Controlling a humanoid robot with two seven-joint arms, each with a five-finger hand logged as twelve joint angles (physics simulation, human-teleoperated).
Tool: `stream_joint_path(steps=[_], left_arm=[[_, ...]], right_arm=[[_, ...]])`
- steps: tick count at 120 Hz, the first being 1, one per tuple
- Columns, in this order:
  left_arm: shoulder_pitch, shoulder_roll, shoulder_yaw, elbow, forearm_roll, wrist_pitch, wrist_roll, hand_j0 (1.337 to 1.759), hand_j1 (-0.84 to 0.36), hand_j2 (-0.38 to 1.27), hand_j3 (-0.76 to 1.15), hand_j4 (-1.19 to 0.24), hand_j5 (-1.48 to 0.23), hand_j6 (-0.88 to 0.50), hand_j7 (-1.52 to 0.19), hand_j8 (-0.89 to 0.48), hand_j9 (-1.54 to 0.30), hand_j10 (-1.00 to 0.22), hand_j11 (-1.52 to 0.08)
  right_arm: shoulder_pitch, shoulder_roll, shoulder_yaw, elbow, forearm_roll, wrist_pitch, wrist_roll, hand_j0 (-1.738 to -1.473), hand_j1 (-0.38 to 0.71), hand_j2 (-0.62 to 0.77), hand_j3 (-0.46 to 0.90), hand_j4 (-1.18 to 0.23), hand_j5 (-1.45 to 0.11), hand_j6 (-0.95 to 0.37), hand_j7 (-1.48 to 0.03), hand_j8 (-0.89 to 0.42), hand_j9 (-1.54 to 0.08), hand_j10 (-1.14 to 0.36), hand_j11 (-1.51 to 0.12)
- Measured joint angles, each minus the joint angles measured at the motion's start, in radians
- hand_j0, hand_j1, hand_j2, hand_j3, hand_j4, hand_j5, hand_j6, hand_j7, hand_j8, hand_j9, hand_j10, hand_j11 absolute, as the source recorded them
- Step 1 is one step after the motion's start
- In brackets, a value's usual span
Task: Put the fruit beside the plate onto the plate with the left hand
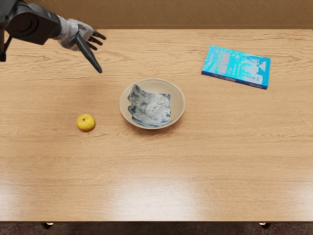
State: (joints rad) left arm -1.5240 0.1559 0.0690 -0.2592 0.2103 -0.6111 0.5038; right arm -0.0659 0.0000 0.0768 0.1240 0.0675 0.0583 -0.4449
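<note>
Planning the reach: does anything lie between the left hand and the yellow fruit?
No: the head view shows only bare table between the left hand and the fruit.

Single head view, above near edge of table (220, 161), slanting down toward far wall (195, 12), side ends apparently cropped

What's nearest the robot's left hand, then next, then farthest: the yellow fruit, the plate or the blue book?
From the left hand:
1. plate, middle, and yellow fruit, left of it: too close to call.
2. blue book, far right.
</note>
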Motion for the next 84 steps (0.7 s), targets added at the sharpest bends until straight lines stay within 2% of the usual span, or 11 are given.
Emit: stream_joint_path(steps=[8,19,25,36,50,59,70,84], left_arm=[[-0.022,-0.018,0.006,0.000,0.053,0.000,0.047,1.658,0.33,0.00,0.00,-0.02,-0.02,-0.02,-0.02,-0.02,-0.02,-0.02,-0.02],[-0.041,-0.031,0.010,0.000,0.122,0.000,0.080,1.658,0.33,0.00,0.00,-0.02,-0.02,-0.02,-0.02,-0.02,-0.02,-0.02,-0.02],[-0.043,-0.055,0.020,0.000,0.147,0.000,0.091,1.658,0.33,0.00,0.00,-0.02,-0.02,-0.02,-0.02,-0.02,-0.02,-0.02,-0.02],[-0.090,-0.108,0.067,0.002,0.162,0.000,0.100,1.658,0.33,0.00,0.00,-0.02,-0.02,-0.02,-0.02,-0.02,-0.02,-0.02,-0.02],[-0.140,-0.113,0.118,-0.010,0.157,0.001,0.105,1.658,0.33,0.00,0.00,-0.02,-0.02,-0.02,-0.02,-0.02,-0.02,-0.02,-0.02],[-0.192,-0.079,0.181,-0.097,0.145,0.001,0.106,1.658,0.33,0.00,0.00,-0.02,-0.02,-0.02,-0.02,-0.02,-0.02,-0.02,-0.02],[-0.267,-0.012,0.301,-0.274,0.073,0.000,0.107,1.658,0.33,0.00,0.00,-0.02,-0.02,-0.02,-0.02,-0.02,-0.02,-0.02,-0.02],[-0.276,0.011,0.396,-0.434,0.016,0.000,0.107,1.658,0.33,0.00,0.00,-0.02,-0.02,-0.02,-0.02,-0.02,-0.02,-0.02,-0.02]], right_arm=[[0.000,0.000,0.000,0.000,0.000,0.000,0.000,-1.658,-0.35,0.00,0.00,0.00,0.00,0.00,0.00,0.00,0.00,0.00,0.00],[0.000,0.000,0.000,0.000,0.000,0.000,0.000,-1.658,-0.35,0.00,0.00,0.00,0.00,0.00,0.00,0.00,0.00,0.00,0.00],[0.000,0.000,0.000,0.000,0.000,0.000,0.000,-1.658,-0.35,0.00,0.00,0.00,0.00,0.00,0.00,0.00,0.00,0.00,0.00],[0.000,0.000,0.000,0.000,0.000,0.000,0.000,-1.658,-0.35,0.00,0.00,0.00,0.00,0.00,0.00,0.00,0.00,0.00,0.00],[0.000,0.000,0.000,0.000,0.000,0.000,0.000,-1.658,-0.35,0.00,0.00,0.00,0.00,0.00,0.00,0.00,0.00,0.00,0.00],[0.000,0.000,0.000,0.000,0.000,0.000,0.000,-1.658,-0.35,0.00,0.00,0.00,0.00,0.00,0.00,0.00,0.00,0.00,0.00],[0.000,0.000,0.000,0.000,0.000,0.000,0.000,-1.658,-0.35,0.00,0.00,0.00,0.00,0.00,0.00,0.00,0.00,0.00,0.00],[0.000,0.000,0.000,0.000,0.000,0.000,0.000,-1.658,-0.35,0.00,0.00,0.00,0.00,0.00,0.00,0.00,0.00,0.00,0.00]])
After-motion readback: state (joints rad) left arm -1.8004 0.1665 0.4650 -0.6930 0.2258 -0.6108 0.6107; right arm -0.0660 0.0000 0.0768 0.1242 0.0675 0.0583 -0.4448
